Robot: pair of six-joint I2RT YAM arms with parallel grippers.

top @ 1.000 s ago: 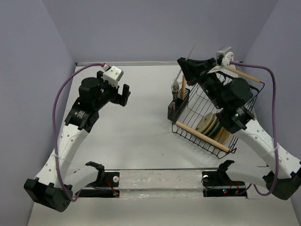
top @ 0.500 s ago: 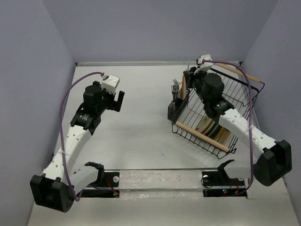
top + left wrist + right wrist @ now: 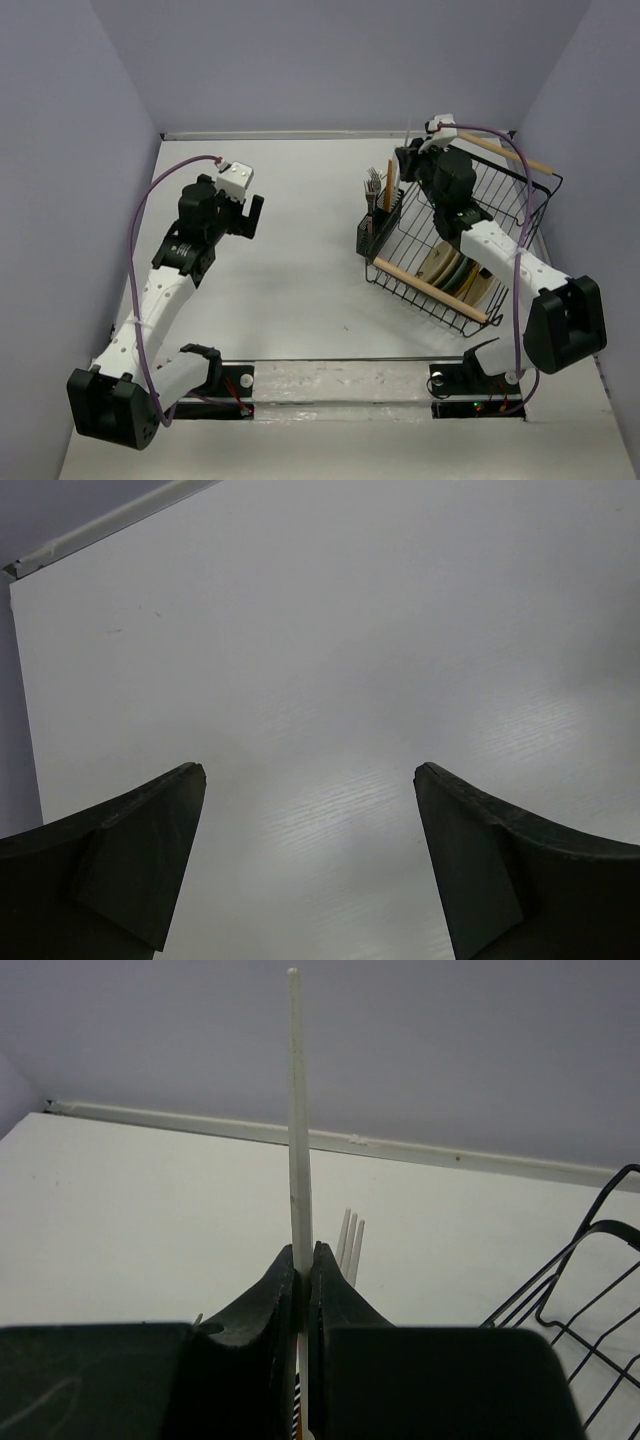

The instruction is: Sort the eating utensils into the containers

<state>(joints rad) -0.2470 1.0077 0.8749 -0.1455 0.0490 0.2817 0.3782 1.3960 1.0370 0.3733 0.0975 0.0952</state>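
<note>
The right gripper [image 3: 303,1257] is clenched on a pale chopstick [image 3: 296,1110], which stands upright between its fingers, over the holder [image 3: 377,230] at the left side of the rack [image 3: 432,289]. Forks [image 3: 374,182] and a brown chopstick [image 3: 388,188] stand in the holder; fork tines show just beyond the fingers in the right wrist view. Plates [image 3: 447,268] lean inside the rack. The left gripper [image 3: 310,772] hangs released, jaws wide, over bare table [image 3: 300,260], well apart from the holder.
</note>
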